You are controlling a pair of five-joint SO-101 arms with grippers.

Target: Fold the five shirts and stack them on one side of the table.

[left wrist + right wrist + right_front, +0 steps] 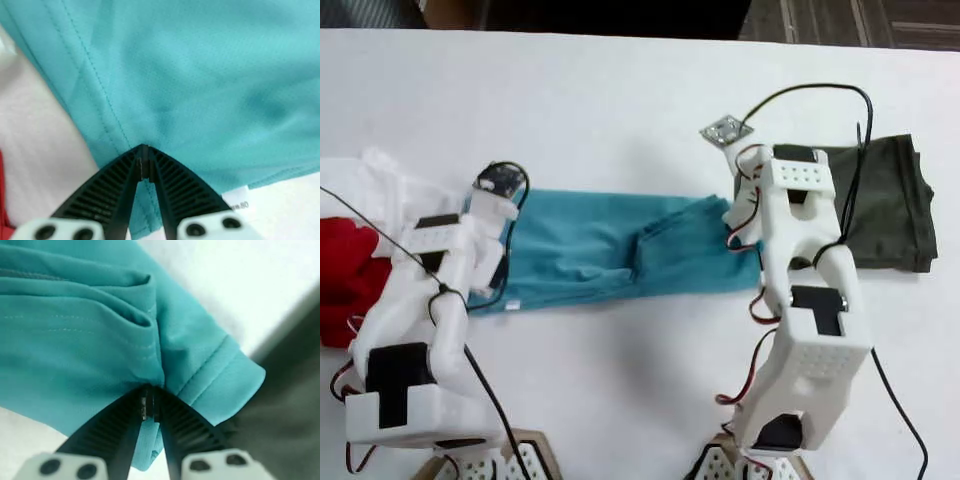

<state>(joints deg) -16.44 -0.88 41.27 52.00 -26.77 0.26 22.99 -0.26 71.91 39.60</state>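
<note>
A: Left end effector (144,162)?

B: Clenched. Black fingers meet at the tips, pinching a stitched hem of the teal shirt (610,245). Small white label (237,202) sits at the shirt's edge just beside the grip.

A: Right end effector (150,402)?

B: Also clenched, grasping the same teal shirt at its other end, where the cloth bunches into a fold next to a sleeve cuff.

A: Position of the teal shirt?

B: Flat on the white desk (620,90), drawn out as a long band between the two arms, with a crease near its middle.

A: Other shirts?

B: Dark green shirt (890,205), folded, on the desk's right side, just beside the teal shirt's cuff. Red shirt (345,270) crumpled at the left edge, touching the white shirt (370,180) heaped just beyond it. Both lie close to the left arm.
</note>
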